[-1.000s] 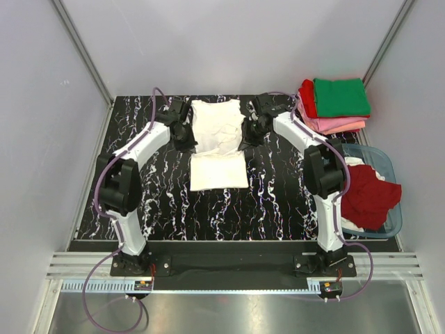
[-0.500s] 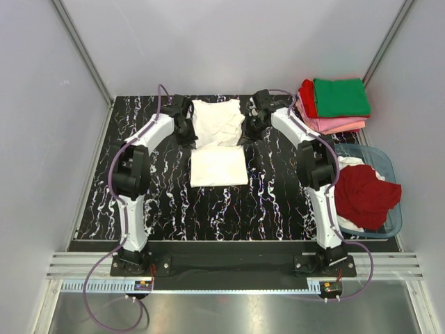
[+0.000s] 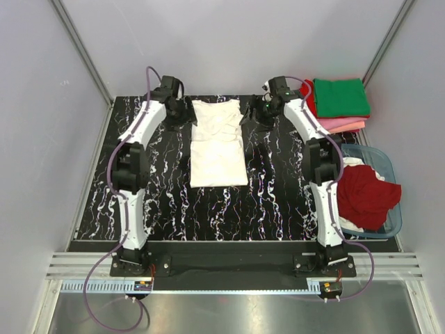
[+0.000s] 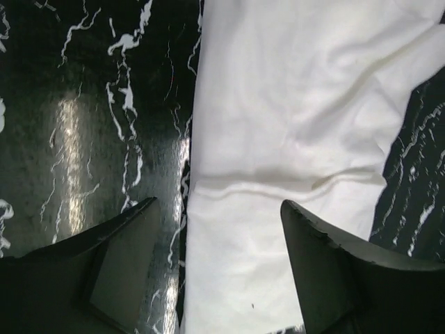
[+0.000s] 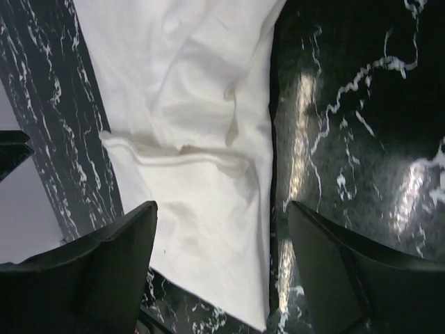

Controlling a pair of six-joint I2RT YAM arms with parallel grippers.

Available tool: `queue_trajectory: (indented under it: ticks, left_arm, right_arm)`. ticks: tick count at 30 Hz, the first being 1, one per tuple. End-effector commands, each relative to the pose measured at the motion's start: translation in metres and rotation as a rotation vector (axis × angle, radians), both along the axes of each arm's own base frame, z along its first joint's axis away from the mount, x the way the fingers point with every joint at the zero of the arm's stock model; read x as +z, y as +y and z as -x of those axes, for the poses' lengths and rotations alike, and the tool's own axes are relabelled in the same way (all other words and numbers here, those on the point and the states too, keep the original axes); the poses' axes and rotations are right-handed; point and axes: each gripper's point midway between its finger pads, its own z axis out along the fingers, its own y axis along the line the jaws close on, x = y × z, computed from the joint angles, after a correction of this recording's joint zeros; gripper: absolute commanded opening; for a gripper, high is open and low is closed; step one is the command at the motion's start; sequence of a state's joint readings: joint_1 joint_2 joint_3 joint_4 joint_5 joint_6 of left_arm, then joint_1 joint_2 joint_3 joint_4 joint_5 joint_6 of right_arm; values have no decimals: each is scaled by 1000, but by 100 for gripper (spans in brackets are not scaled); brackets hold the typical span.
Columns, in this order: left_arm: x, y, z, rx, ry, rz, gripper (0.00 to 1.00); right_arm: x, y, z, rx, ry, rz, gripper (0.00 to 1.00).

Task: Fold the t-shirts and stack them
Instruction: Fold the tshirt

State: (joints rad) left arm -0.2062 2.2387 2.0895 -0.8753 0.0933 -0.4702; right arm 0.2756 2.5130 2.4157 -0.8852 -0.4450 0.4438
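Observation:
A white t-shirt (image 3: pixel 218 142) lies flat as a long narrow strip in the middle of the black marbled table (image 3: pixel 153 188), its far end between my two grippers. My left gripper (image 3: pixel 183 111) stands open beside the shirt's far left edge. In the left wrist view the left gripper (image 4: pixel 219 205) hovers over the white cloth (image 4: pixel 292 125) with nothing held. My right gripper (image 3: pixel 256 112) is open at the far right edge. In the right wrist view the right gripper (image 5: pixel 222 205) hangs empty above the shirt (image 5: pixel 188 104).
Folded tees are stacked at the back right: green (image 3: pixel 341 96) on top, pink (image 3: pixel 342 126) and red (image 3: pixel 306 97) below. A translucent blue-grey tub (image 3: pixel 386 163) at the right holds a dark red shirt (image 3: pixel 368 196) and some white cloth.
Both grippers have opened and let go of the white shirt's middle. The raised, bunched cloth now lies flat, and both arms have drawn toward the back and outward.

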Motion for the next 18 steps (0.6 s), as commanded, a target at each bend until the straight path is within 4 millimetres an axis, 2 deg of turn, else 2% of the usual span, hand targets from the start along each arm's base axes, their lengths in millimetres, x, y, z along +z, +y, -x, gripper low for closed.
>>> queue_trajectory:
  ticks: [1,2,3,4,5,6,8,9,10,11,12,13,14,15,16,18]
  left_arm:
    - [58,3,21,-18,-123,18,76]
    - [43,-2,30,-34,-112,40,75]
    - [51,-6,39,-46,-131,63,75]
    - [49,-11,44,-62,-135,83,74]
    - [49,-20,46,-87,-154,105,73]
    - [35,-27,59,-109,-118,126,73]
    - [26,-45,70,-152,-106,161,72]
    - [12,-48,81,-159,-69,163,71]
    - [3,-57,92,-175,-44,169,70]
    - [-3,-60,98,-179,-33,174,70]
    - [-4,-61,106,-163,-27,181,69]
    - [-26,-58,127,-155,33,172,69]
    - [-28,-63,131,-160,16,186,69]
    - [-28,-64,141,-164,14,193,69]
    - [-45,-62,157,-159,55,188,69]
    - [-53,-65,167,-159,64,206,69]
  right_arm:
    - [56,10,26,30,-82,-104,83]
    - [55,17,36,43,-81,-119,83]
    - [66,21,44,45,-97,-138,81]
    - [48,24,54,55,-72,-140,81]
    - [45,31,62,74,-62,-154,79]
    - [41,42,72,100,-50,-167,77]
    - [23,54,86,135,-9,-187,65]
    - [17,60,92,148,9,-187,60]
    - [2,60,101,150,51,-177,48]
    - [-6,58,106,144,68,-168,42]
    - [-2,58,107,128,55,-179,38]
    - [-24,50,124,104,110,-162,32]
    - [-30,48,131,65,136,-170,26]
    - [-28,46,137,49,131,-178,26]
    - [-47,40,150,30,162,-168,24]
    - [-54,35,158,-11,178,-162,22]
